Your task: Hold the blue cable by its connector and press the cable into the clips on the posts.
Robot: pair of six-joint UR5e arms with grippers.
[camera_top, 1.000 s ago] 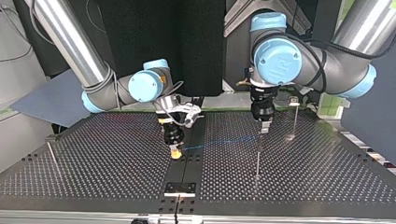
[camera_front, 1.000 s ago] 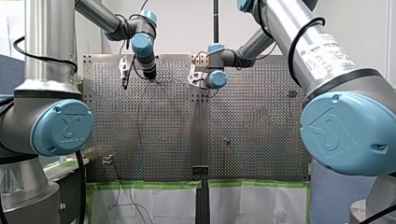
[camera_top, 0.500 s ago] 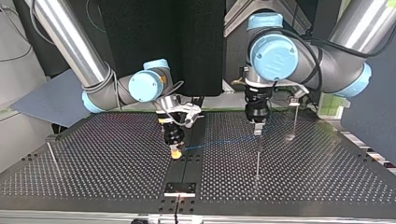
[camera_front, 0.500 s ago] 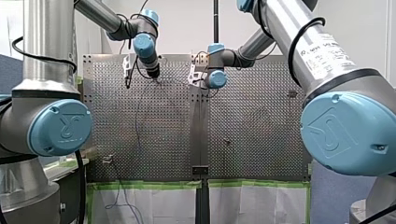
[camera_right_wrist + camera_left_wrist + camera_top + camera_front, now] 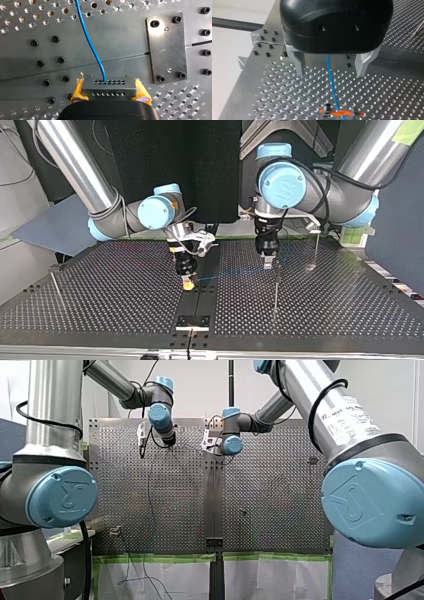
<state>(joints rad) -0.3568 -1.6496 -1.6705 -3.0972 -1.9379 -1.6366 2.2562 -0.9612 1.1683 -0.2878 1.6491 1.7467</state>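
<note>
The right end effector (image 5: pixel 188 283) is clamped by its yellow pads on the dark connector (image 5: pixel 107 86), low over the middle seam of the counter (image 5: pixel 325 310). From the connector the blue cable (image 5: pixel 91 42) runs off across the counter towards the other arm. The left end effector (image 5: pixel 330 73) stands open, with the cable passing freely between its metal fingers (image 5: pixel 299 67) and neither finger touching it. In the top view it hangs just beside the top of a thin post (image 5: pixel 275 292). The clip on that post is small, orange and black. The step in hand looks to be at this post, but whether the cable is already seated in its clip can't be told. Doing it well probably means the right arm keeps the connector fixed so the line stays lightly taut. If the cable is seated, the left arm should move clear of the post's head with the cable loose between its fingers. Pushing sideways may bend the slender post or drag the cable out of line with the clip.
</note>
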